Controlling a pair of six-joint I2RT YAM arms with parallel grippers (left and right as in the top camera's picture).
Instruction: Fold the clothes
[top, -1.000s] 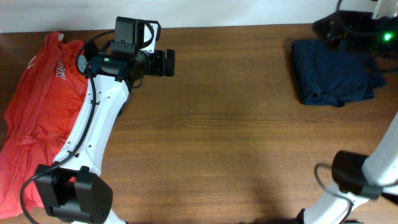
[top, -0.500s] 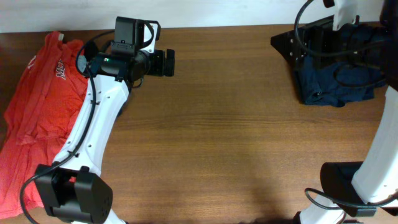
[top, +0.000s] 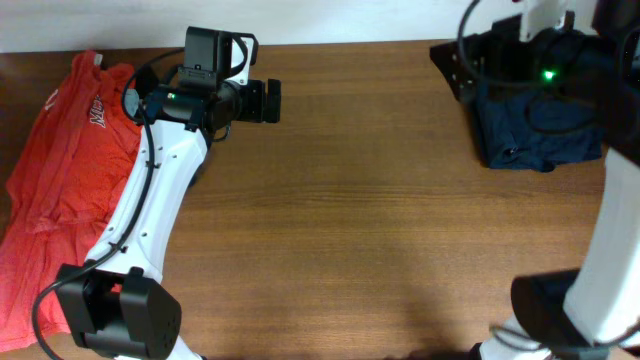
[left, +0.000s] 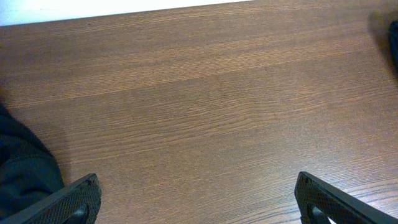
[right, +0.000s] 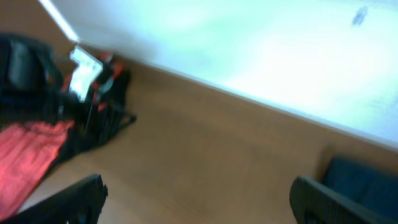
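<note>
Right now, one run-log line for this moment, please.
red shirt: unfolded, left edge | blue garment: folded, far right | left jaws: open, empty | right jaws: open, empty | grasp: none

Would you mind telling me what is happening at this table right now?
Neither robot arm holds anything. The left gripper hovers open over the brown wooden table; the right gripper is open near the folded dark navy garment. The rumpled red T-shirt lies unfolded at the left edge.
</note>
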